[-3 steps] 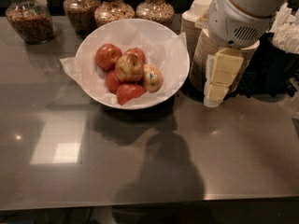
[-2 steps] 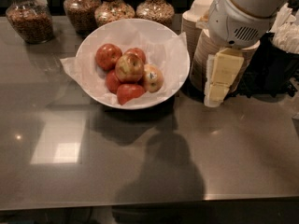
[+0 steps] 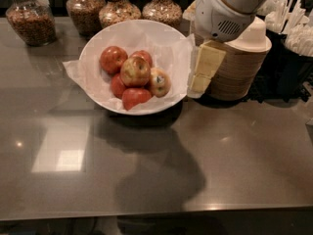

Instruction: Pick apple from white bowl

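The white bowl (image 3: 102, 43) stands at the back middle of the counter, lined with crinkled white paper. The mottled golden-yellow apple (image 3: 135, 71) with red blush lies on top of the pile in its middle. A paler apple with a dark sticker (image 3: 160, 82) lies to its right, and solid red apples (image 3: 113, 58) lie around and under it. My gripper (image 3: 200, 82), cream-coloured under a white arm, hangs just beyond the bowl's right rim, beside the paper's edge. It holds nothing that I can see.
A stack of beige paper bowls (image 3: 242, 67) stands right behind the gripper. Several glass jars of nuts and grains (image 3: 30, 19) line the back edge. Dark holders with white cutlery (image 3: 293, 38) stand at far right. The dark counter (image 3: 156, 160) stretches to the front.
My gripper has moved left, from beside the paper bowls to the white bowl's right rim. The apples and the bowl have not moved.
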